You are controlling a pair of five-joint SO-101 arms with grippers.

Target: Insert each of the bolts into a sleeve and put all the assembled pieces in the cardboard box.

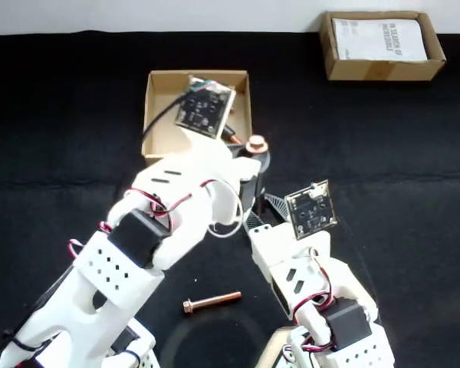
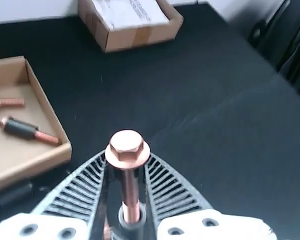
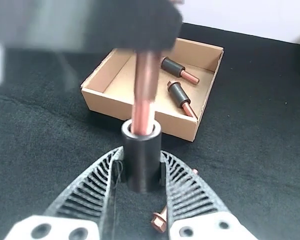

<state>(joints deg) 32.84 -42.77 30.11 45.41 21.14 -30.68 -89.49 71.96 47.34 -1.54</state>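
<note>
My left gripper clamped the bolt, tip inside the sleeve my right gripper grasped; it needed pushing deeper.

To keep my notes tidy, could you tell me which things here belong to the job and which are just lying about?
Job: bolt in left gripper; sleeve in right gripper; loose bolt on table; cardboard box holding two assembled pieces.
Lying about: second box with paper inside.

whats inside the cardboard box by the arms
Two assembled pieces, one beside the other, lie in the cardboard box. The left gripper covers one corner, hiding that part.
</note>
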